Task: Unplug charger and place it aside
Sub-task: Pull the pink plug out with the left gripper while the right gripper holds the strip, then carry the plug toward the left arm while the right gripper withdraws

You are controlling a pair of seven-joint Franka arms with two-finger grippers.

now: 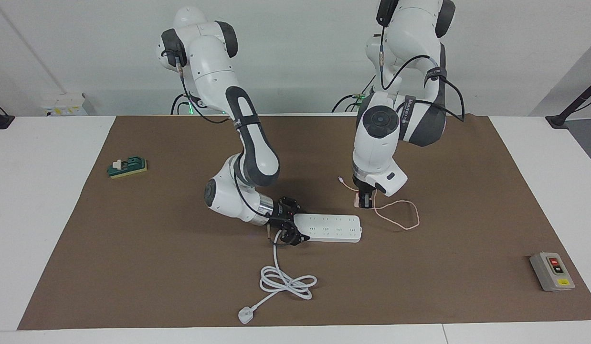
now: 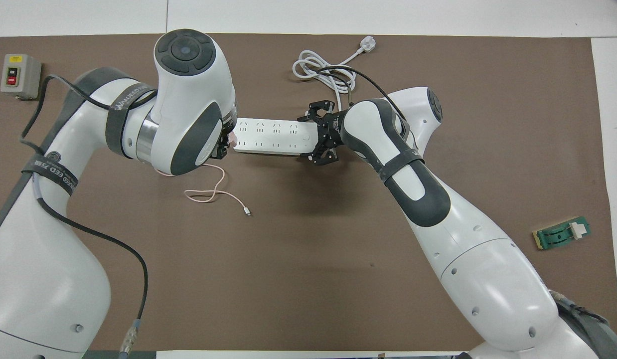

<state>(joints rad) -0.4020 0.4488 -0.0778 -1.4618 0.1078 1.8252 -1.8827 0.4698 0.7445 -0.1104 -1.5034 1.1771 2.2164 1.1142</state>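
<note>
The pale pink charger (image 1: 356, 200) is in my left gripper (image 1: 364, 201), which is shut on it well above the mat, beside the end of the white power strip (image 1: 330, 228) toward the left arm's end. It sits clear of the sockets. Its thin pink cable (image 1: 401, 223) loops on the mat. In the overhead view my arm mostly hides the charger (image 2: 233, 141) and left gripper (image 2: 227, 145); the cable (image 2: 209, 192) trails nearer to the robots. My right gripper (image 1: 288, 224) (image 2: 314, 134) clamps the strip's (image 2: 273, 135) other end.
The strip's thick white cord (image 1: 286, 282) coils farther from the robots and ends in a plug (image 1: 246, 315). A grey switch box (image 1: 552, 271) lies toward the left arm's end, and a small green board (image 1: 127, 167) toward the right arm's end.
</note>
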